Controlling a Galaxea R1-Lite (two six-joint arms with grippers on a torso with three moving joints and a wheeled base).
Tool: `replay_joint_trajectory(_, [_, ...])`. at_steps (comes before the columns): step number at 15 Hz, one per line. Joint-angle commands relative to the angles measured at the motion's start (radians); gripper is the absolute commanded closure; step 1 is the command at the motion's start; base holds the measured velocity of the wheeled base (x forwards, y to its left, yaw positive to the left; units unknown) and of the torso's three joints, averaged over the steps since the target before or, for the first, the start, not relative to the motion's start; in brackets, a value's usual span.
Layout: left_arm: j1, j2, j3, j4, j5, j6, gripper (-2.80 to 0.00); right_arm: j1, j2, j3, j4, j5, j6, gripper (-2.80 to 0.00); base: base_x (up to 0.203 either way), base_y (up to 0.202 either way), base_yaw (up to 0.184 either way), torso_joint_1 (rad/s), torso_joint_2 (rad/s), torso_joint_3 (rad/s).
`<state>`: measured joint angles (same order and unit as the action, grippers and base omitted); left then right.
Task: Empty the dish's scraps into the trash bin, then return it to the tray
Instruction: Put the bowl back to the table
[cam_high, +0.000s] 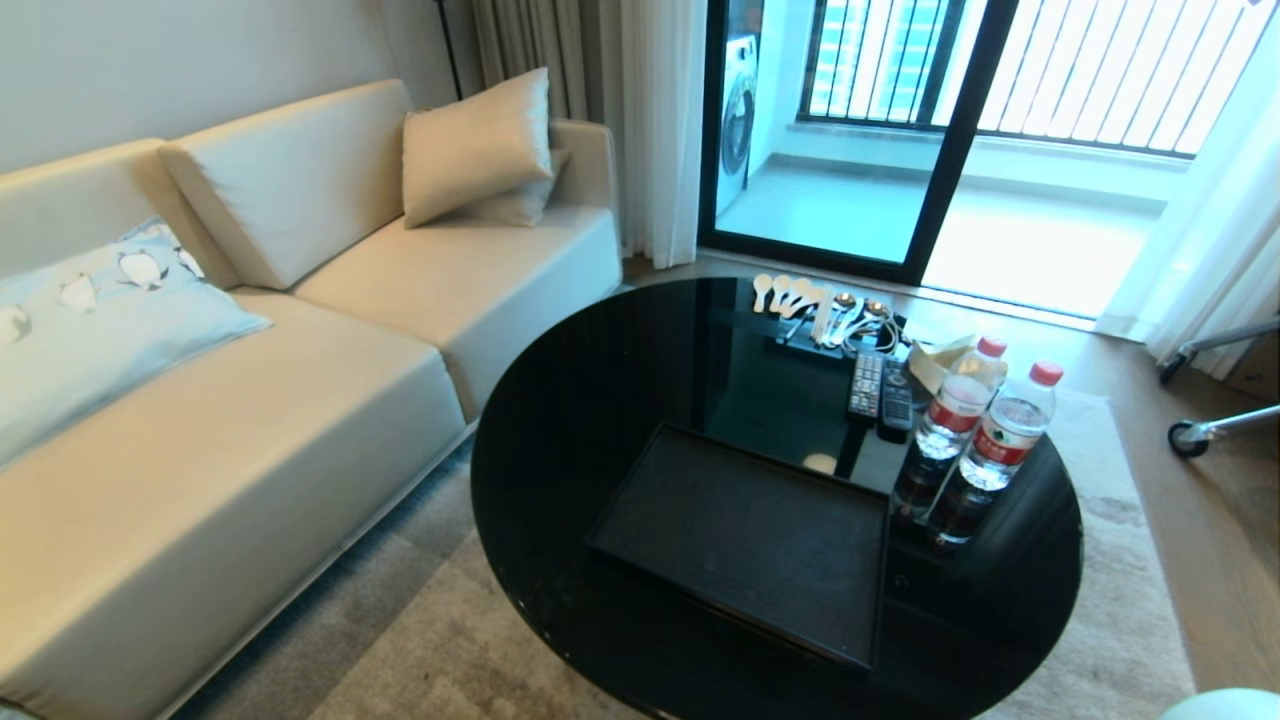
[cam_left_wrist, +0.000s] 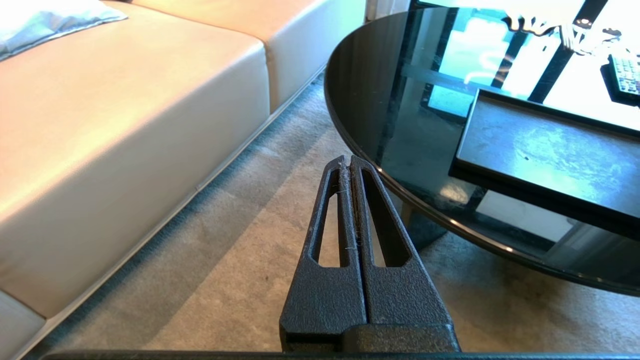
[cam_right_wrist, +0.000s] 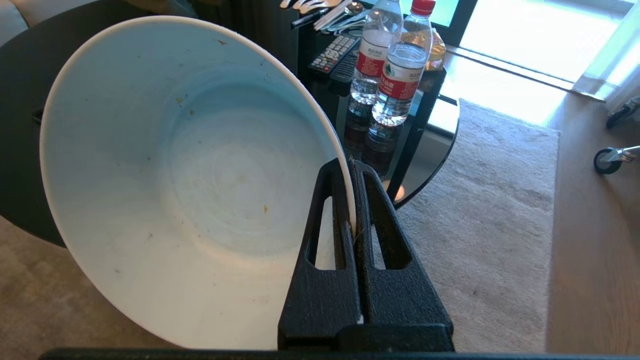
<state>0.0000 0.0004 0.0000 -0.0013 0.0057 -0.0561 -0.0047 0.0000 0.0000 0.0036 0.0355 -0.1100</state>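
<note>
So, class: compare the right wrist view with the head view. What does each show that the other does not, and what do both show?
Only the right wrist view: the right tool shut on the rim of the white bowl, which holds just a few specks.
Only the head view: the empty black tray.
Both: the round black table, two water bottles, the remote controls, the sofa and the balcony door.
</note>
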Motion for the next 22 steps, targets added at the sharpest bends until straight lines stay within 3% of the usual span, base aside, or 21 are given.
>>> replay_joint_trajectory(1, [0.000,0.000,0.000,0.000,0.000,-0.001,0.00,0.000,0.000,0.000,0.001,0.003,-0.002,0.00,0.000,0.000,0.000,0.000,0.00,0.000])
replay_joint_trajectory(5, [0.000,0.000,0.000,0.000,0.000,-0.001,0.00,0.000,0.000,0.000,-0.001,0.015,-0.011,0.00,0.000,0.000,0.000,0.000,0.00,0.000])
replay_joint_trajectory(9, [0.000,0.001,0.000,0.000,0.000,-0.001,0.00,0.003,0.018,-0.014,0.002,0.036,-0.089,0.00,0.000,0.000,0.000,0.000,0.00,0.000])
replay_joint_trajectory(11, [0.000,0.000,0.000,0.000,0.000,-0.001,0.00,0.003,0.079,-0.084,0.013,0.088,-0.091,0.00,0.000,0.000,0.000,0.000,0.00,0.000])
replay_joint_trajectory(14, [0.000,0.001,0.000,0.000,0.000,-0.001,0.00,0.003,0.280,-0.195,0.041,0.173,-0.107,0.00,0.000,0.000,0.000,0.000,0.00,0.000])
replay_joint_trajectory(19, [0.000,0.000,0.000,0.000,0.000,-0.001,0.00,0.010,0.765,-0.368,0.044,0.250,-0.122,0.00,0.000,0.000,0.000,0.000,0.00,0.000])
replay_joint_trajectory(22, [0.000,0.000,0.000,0.000,0.000,-0.001,0.00,0.073,1.099,-0.517,0.037,0.258,-0.125,0.00,0.000,0.000,0.000,0.000,0.00,0.000])
